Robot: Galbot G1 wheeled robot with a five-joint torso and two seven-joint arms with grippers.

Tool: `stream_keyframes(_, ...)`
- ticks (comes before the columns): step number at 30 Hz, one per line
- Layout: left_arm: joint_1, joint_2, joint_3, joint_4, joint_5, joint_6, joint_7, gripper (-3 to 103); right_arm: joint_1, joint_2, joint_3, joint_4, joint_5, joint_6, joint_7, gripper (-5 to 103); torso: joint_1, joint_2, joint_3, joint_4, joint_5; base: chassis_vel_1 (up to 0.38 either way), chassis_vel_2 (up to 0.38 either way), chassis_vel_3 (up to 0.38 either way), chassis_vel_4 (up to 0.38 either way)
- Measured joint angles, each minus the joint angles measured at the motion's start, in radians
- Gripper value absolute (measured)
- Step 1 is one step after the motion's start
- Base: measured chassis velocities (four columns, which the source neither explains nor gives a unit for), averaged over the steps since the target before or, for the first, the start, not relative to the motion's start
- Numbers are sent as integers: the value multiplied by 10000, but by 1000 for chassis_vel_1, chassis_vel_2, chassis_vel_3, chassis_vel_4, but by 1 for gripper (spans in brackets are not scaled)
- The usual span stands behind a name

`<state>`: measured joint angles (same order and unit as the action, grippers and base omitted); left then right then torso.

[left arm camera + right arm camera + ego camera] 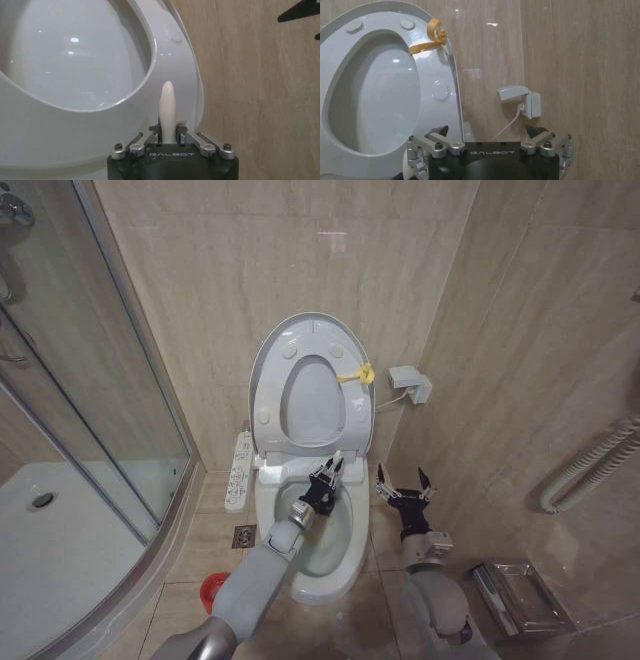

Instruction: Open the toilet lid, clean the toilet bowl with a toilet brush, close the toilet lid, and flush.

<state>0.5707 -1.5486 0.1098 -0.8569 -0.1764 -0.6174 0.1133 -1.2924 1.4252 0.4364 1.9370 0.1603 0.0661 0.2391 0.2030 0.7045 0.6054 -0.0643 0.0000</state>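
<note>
Left gripper (331, 467) is clamping the toilet brush (167, 108) handle over the toilet bowl (335, 565); scrubbing well means keeping it steady. Right gripper (403, 478) is hovering, fingers apart.

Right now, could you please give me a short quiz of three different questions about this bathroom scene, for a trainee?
1. True or false: the toilet lid stands raised against the wall.
2. What does the left gripper hold? A) the toilet brush B) a sponge C) nothing
3. Fill in: the right gripper hangs beside the toilet bowl with its fingers ____.

Key: 1 true; 2 A, its white handle sits between the closed fingers; 3 open.
</note>
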Motion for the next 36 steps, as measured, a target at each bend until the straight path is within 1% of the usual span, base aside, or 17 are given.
stream_keyframes(6, 205, -17, 83, 524, 8, -7, 187, 19, 0, 0, 0, 0, 0, 0, 0, 100, -1, 0, 0, 2, 0, 0, 0, 0, 0)
stream_keyframes(12, 132, 130, -20, 415, 51, 54, 158, 19, 0, 0, 0, 0, 0, 0, 0, 100, 0, -1, 1, 6, 0, 0, 0, 0, 0)
stream_keyframes(15, -5, -61, -64, 228, -9, 52, 27, 19, 0, 0, 0, 0, 0, 0, 0, 100, -1, 0, -1, 2, 1, 0, 0, 0, 0)
stream_keyframes(18, -3, -271, 2, 250, -42, 50, 17, 19, 0, 0, 0, 0, 0, 0, 0, 100, 0, 0, 0, -1, 0, 0, 0, 0, 0)
stream_keyframes(20, 103, -351, 192, 345, -302, 72, 56, 19, 0, 0, 0, 0, 0, 0, 0, 100, -1, 1, -1, -3, 0, 0, 0, 0, 0)
stream_keyframes(21, 103, -351, 192, 345, -302, 72, 56, 19, 0, 0, 0, 0, 0, 0, 0, 100, -1, 1, -1, -3, 0, 0, 0, 0, 0)
stream_keyframes(23, 226, -262, 298, 472, -334, 111, 127, 19, 0, 0, 0, 0, 0, 0, 0, 100, -1, 1, -1, 1, 0, 0, 0, 0, 0)
stream_keyframes(25, 256, -74, 278, 523, -170, 191, 140, 19, 0, 0, 0, 0, 0, 0, 0, 100, -1, 0, 0, 5, 0, 0, 0, 0, 0)
stream_keyframes(30, 60, 262, 68, 409, 16, 303, -19, 19, 0, 0, 0, 0, 0, 0, 0, 100, 0, 0, 1, 7, 0, 0, 0, 0, 0)
stream_keyframes(33, -55, 242, -70, 273, 13, 303, -36, 19, 0, 0, 1, -1, 0, 0, 0, 100, -1, 0, 0, 3, 0, 0, 0, 0, 0)
stream_keyframes(36, -120, 9, -122, 290, -20, 281, -51, 19, 0, 0, 0, 0, 0, 0, 0, 100, -1, 0, 0, 0, 0, 0, 0, 0, 0)
